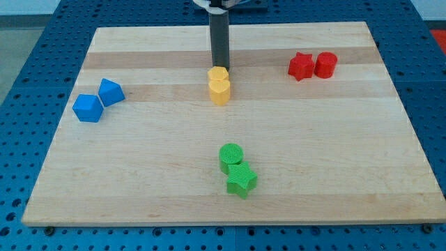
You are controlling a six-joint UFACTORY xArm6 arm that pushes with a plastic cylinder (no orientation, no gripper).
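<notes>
Tip: the dark rod's tip (220, 68) stands just behind the upper yellow plastic block (217, 74); no gripper fitted
Yellow pair: the second yellow block (220, 90) touches it
Board: pale wooden board (139, 181)

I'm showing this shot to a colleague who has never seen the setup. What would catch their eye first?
Probably my tip, coming down at the view's top centre right behind the two yellow blocks. Then the colour pairs: red blocks top right, blue blocks at the left, green blocks bottom centre, all on the wooden board.

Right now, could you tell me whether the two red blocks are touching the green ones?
No, the red blocks sit at the view's upper right, far from the green blocks near the bottom.
</notes>
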